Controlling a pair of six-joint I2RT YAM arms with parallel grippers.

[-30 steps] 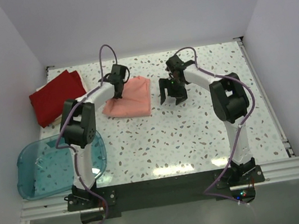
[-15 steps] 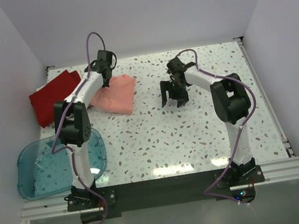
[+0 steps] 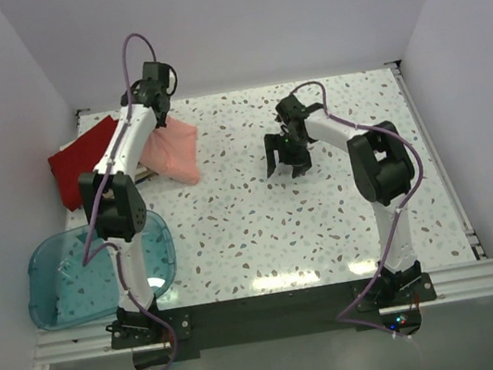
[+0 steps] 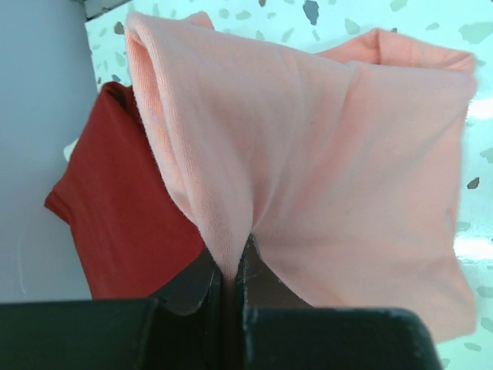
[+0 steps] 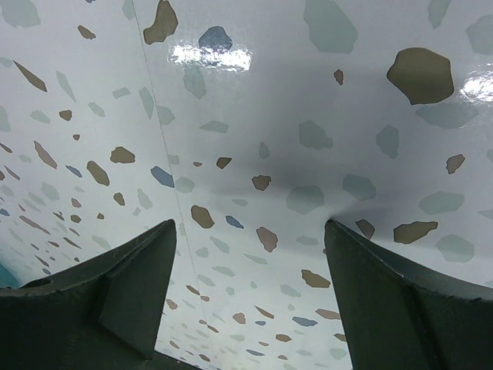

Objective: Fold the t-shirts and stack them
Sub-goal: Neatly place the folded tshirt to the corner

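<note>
A folded salmon-pink t-shirt (image 3: 175, 149) hangs from my left gripper (image 3: 158, 116), which is shut on a pinch of its cloth (image 4: 227, 266) at the back left of the table. The shirt (image 4: 323, 169) droops toward the table beside a folded deep red t-shirt (image 3: 83, 159), whose near edge (image 4: 123, 223) lies just left of the pink one. A sliver of cream-white cloth (image 3: 142, 174) peeks out under the red shirt, behind the left arm. My right gripper (image 3: 287, 165) stands open over bare terrazzo (image 5: 254, 231), nothing between its fingers.
A translucent blue plastic tub (image 3: 64, 279) sits at the front left beside the left arm's base. White walls close in the table on the left, back and right. The speckled tabletop (image 3: 327, 219) stretches between the arms.
My left gripper has carried the salmon-pink shirt left and toward the back, closer to the red shirt. The right arm has hardly moved.
</note>
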